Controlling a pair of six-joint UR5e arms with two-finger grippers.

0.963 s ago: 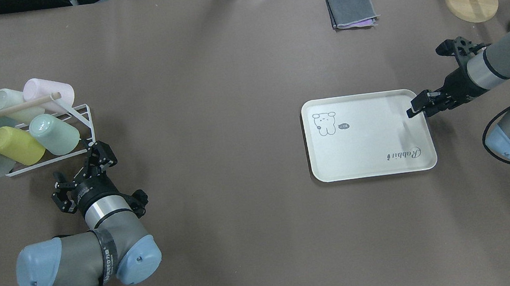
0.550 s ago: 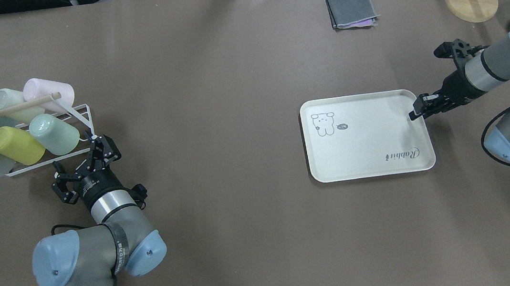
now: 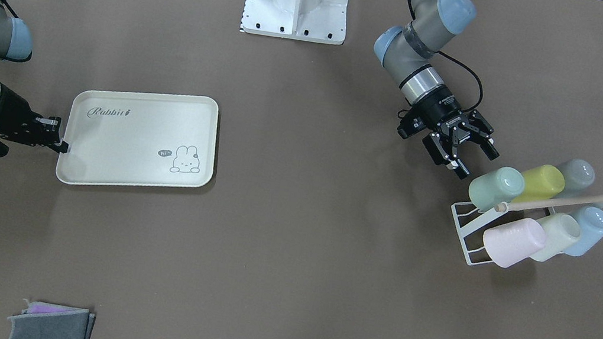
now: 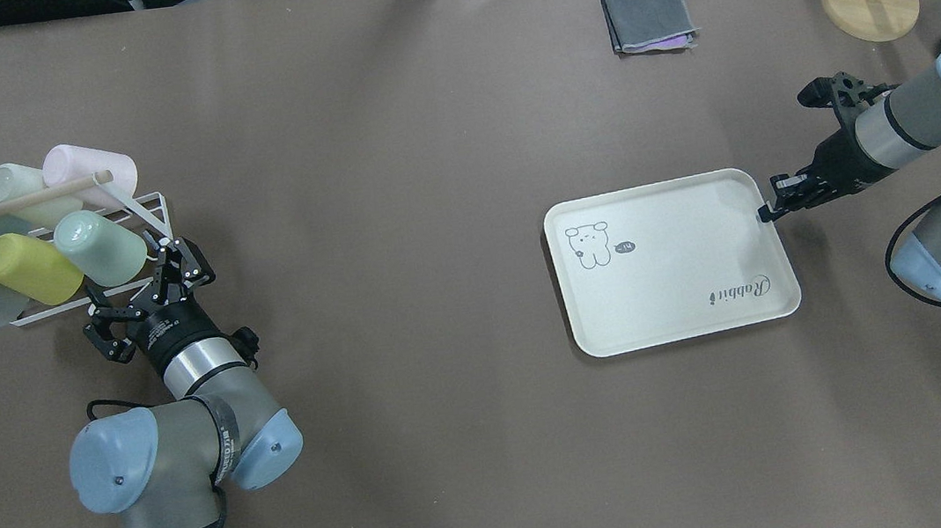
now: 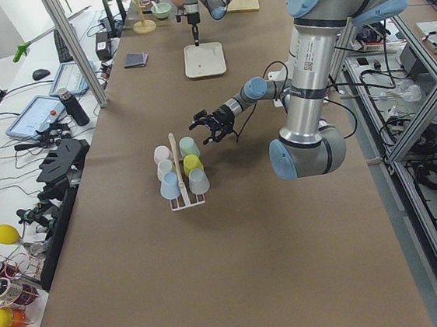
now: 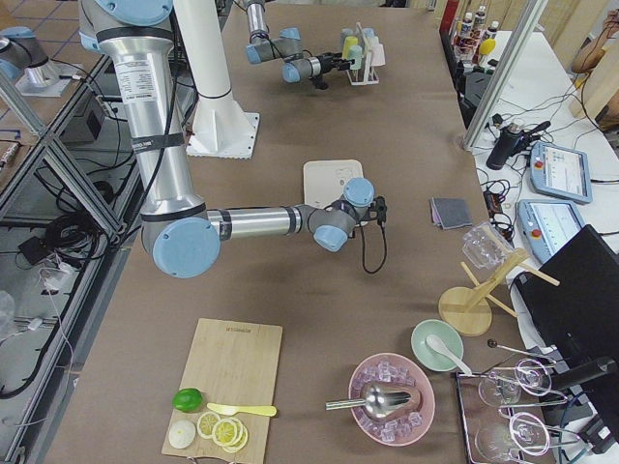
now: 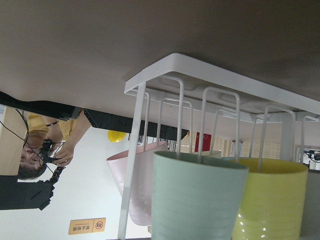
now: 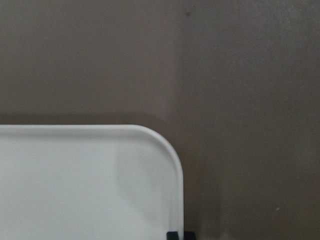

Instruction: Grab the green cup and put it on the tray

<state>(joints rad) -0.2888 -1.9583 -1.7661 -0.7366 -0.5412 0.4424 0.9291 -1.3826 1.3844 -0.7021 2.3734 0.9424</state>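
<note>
Left jaws: fingers [image 4: 177, 266] spread wide with nothing between them, tips just beside the green cup [image 4: 101, 247]. The overhead view does not settle whether they touch the cup or the rack.

Right jaws: fingers [image 4: 775, 201] drawn almost together at the tray [image 4: 668, 286], on the short edge toward the robot's right. The right wrist view gives only dark fingertips [image 8: 175, 235], cut off by the frame's lower edge. They sit astride the rim and seem to pinch it.

Green cup: on the corner of the white wire rack [image 4: 151, 198] nearest the left jaws, at the robot's left end of the surface [image 4: 430, 215], well apart from the tray. In the overhead and front-facing views it seems to lean. The left wrist view, itself upside down, shows it standing inverted over wire prongs — mouth toward the surface, closed base up, long axis about upright. A yellow cup [image 7: 270, 200] stands just beside it and a pink cup [image 7: 140, 185] behind; the wrist view crops the green and yellow ones.

Tray: flat on the surface, long axis running across it, slightly skewed. The "Rabbit" lettering reads upright in the front-facing view — inverted overhead.
</note>
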